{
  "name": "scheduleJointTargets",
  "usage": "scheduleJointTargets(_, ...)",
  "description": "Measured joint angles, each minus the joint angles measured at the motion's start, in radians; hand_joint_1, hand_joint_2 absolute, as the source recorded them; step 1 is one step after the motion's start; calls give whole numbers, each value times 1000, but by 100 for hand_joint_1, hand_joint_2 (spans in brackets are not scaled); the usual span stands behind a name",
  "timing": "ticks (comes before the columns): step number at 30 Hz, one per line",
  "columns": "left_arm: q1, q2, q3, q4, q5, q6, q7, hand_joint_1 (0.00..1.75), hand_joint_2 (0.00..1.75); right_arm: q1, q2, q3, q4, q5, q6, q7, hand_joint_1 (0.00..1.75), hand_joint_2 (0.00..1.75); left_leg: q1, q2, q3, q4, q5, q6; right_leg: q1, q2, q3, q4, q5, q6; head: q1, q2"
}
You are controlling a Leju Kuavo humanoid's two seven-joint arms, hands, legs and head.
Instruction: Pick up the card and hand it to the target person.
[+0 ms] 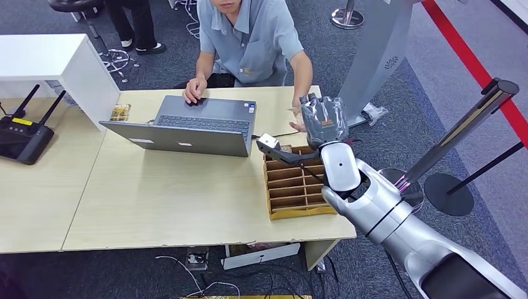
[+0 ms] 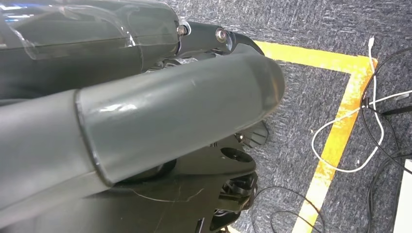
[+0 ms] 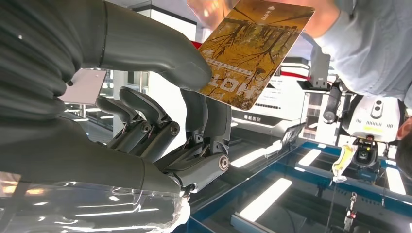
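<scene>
The right hand [image 3: 160, 111] pinches the card [image 3: 252, 53] between thumb and fingers [image 3: 204, 116], raised toward the person's hand [image 1: 297, 118] at twelve o'clock for the handover; the left hand's [image 2: 145, 121] state is unclear.

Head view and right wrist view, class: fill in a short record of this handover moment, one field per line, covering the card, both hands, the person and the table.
card: yellow-brown printed card, pinched between thumb and finger of the right hand
right hand position: raised above the table's far edge, beside the cardboard divider box
person: seated behind the laptop, one hand reaching toward the card
handover: the person's fingers are at the card's far edge; the robot holds it
left hand: hangs over the carpet, fingers unclear
table: light wood
</scene>
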Motion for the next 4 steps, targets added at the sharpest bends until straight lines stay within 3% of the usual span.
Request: scheduleJointTargets(4, 0, 0, 0, 0, 0, 1, -5, 0, 0, 1, 1, 0, 6, 0, 1, 1, 9, 175, 0, 0, 0, 0, 0, 0, 0, 0, 0, 0, 0, 0, 0, 0)
